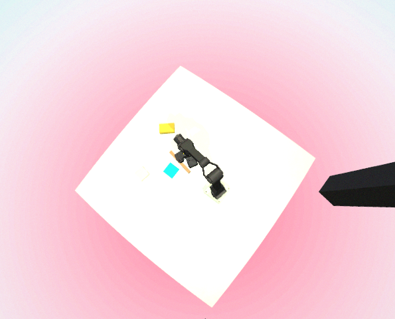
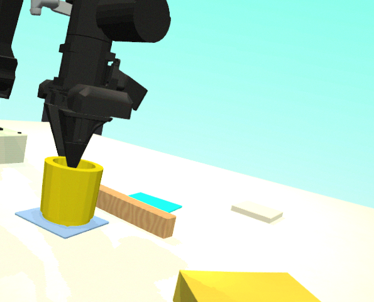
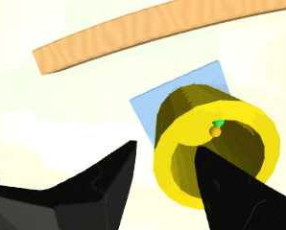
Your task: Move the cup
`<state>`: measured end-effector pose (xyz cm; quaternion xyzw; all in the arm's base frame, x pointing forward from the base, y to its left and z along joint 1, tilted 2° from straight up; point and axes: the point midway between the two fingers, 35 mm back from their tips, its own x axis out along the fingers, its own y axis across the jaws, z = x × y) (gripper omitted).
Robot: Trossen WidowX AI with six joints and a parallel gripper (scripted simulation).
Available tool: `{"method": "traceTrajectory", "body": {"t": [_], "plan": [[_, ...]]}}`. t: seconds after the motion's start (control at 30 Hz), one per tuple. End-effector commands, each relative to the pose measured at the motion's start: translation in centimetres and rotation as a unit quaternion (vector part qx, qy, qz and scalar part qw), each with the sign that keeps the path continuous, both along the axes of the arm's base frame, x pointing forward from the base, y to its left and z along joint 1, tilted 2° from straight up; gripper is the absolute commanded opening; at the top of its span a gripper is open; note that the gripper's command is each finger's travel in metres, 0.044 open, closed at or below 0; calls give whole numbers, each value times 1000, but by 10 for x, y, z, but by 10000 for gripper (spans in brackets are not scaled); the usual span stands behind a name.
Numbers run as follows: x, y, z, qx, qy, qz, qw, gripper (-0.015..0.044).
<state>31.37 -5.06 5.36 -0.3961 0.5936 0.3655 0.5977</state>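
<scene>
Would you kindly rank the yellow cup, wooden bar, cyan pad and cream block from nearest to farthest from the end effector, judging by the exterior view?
1. Yellow cup, straddled at its rim by the end effector.
2. Wooden bar, just right of the cup.
3. Cyan pad, behind the bar.
4. Cream block, far right.
</scene>
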Motion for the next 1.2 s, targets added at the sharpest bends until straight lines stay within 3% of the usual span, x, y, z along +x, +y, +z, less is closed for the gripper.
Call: {"method": "traceTrajectory", "body": {"t": [0.0, 0.63, 1.17], "plan": [[-1, -1, -8, -2, 3, 1, 1000, 167], [-2, -1, -30, -2, 3, 1, 1000, 167], [-2, 0, -29, 0, 2, 0, 1000, 60]]}}
